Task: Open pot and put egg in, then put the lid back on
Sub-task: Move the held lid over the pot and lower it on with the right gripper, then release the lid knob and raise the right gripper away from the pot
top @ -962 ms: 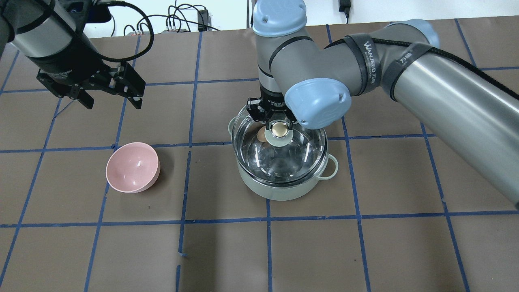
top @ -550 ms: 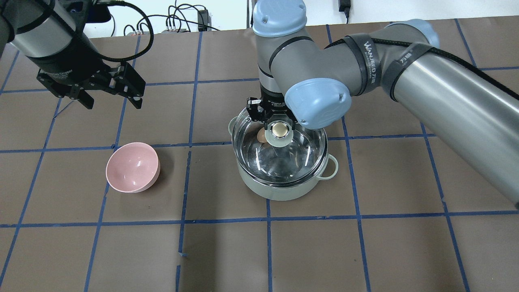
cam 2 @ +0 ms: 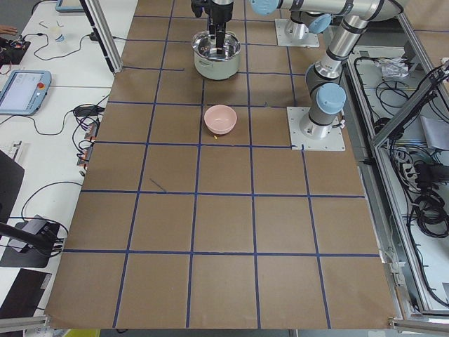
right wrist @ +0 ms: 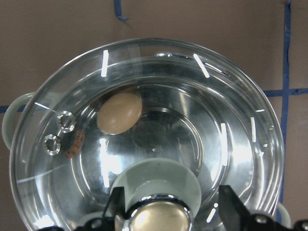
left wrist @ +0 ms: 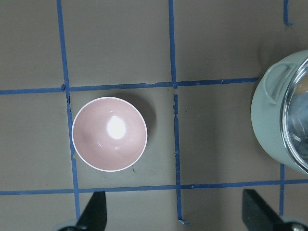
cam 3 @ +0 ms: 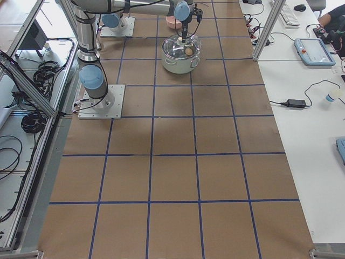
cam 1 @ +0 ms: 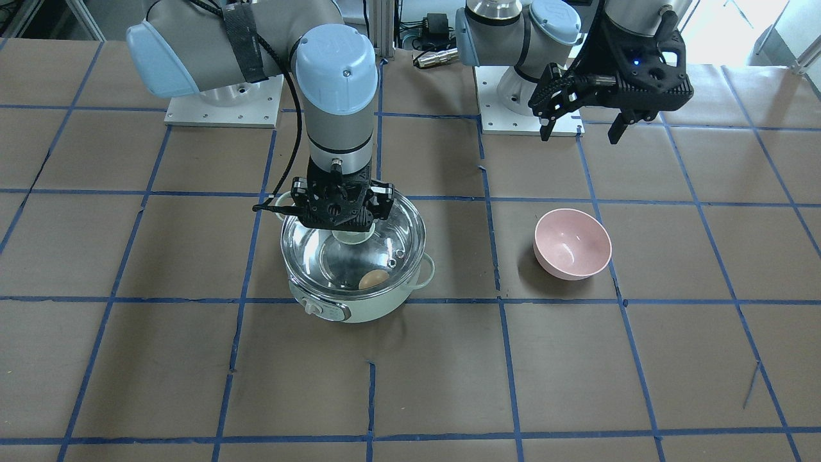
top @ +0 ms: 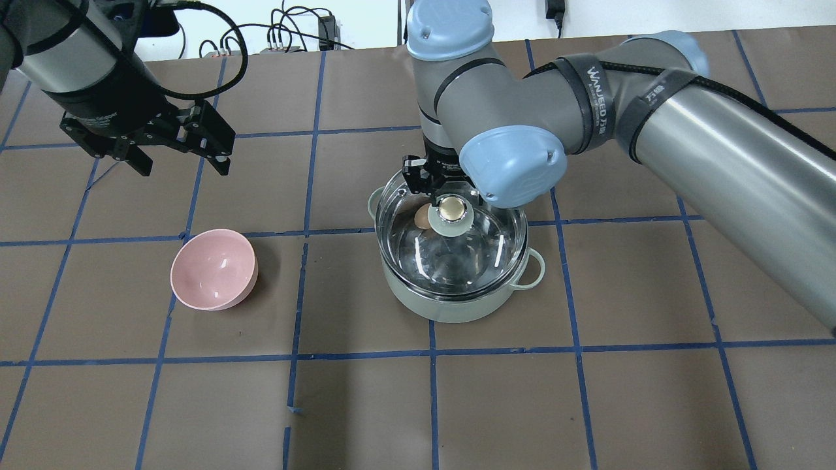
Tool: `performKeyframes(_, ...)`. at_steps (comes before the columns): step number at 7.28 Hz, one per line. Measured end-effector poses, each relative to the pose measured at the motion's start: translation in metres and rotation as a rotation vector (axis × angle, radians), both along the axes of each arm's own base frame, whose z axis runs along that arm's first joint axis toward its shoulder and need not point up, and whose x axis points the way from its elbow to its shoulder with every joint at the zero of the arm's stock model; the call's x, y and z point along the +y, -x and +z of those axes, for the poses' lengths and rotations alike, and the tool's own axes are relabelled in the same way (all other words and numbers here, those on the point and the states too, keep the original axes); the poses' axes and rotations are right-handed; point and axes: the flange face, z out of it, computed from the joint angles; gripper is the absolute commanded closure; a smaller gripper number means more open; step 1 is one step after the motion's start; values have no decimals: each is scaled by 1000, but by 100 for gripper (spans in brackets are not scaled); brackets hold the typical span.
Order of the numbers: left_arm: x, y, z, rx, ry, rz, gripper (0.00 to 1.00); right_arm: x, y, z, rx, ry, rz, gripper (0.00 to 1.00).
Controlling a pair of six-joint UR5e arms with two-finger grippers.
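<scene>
The mint-green pot (top: 457, 307) stands mid-table with the clear glass lid (top: 473, 258) resting on its rim. The brown egg (top: 422, 219) lies inside on the steel bottom, seen through the glass in the right wrist view (right wrist: 119, 113) and the front view (cam 1: 373, 278). My right gripper (top: 448, 194) is straight over the lid's gold-tan knob (right wrist: 156, 219). Its fingers (right wrist: 230, 204) stand apart on either side of the knob, open. My left gripper (top: 181, 166) hangs open and empty to the far left, above the table.
An empty pink bowl (top: 212, 267) sits on the table left of the pot, below and in front of my left gripper; it also shows in the left wrist view (left wrist: 109, 134). Blue tape lines grid the brown tabletop (top: 588, 405).
My right gripper has stayed almost in place over the knob. The lid, pot, egg and left arm have stayed where they were.
</scene>
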Motion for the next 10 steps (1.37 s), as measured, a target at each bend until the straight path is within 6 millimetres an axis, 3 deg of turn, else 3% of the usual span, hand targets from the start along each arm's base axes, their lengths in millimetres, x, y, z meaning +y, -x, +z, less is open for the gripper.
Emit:
performKeyframes(3,0,0,0,1,-1,0,0,-6,-2,13,-25,53,-8,29)
performKeyframes(5,0,0,0,1,-1,0,0,-27,5,53,-80,160,-25,26)
performKeyframes(7,0,0,0,1,-1,1,0,-39,48,104,-88,220,-71,18)
performKeyframes(8,0,0,0,1,-1,0,0,-36,77,123,-77,216,-89,4)
performKeyframes(10,0,1,0,1,-1,-2,0,-29,117,142,-49,183,-125,0)
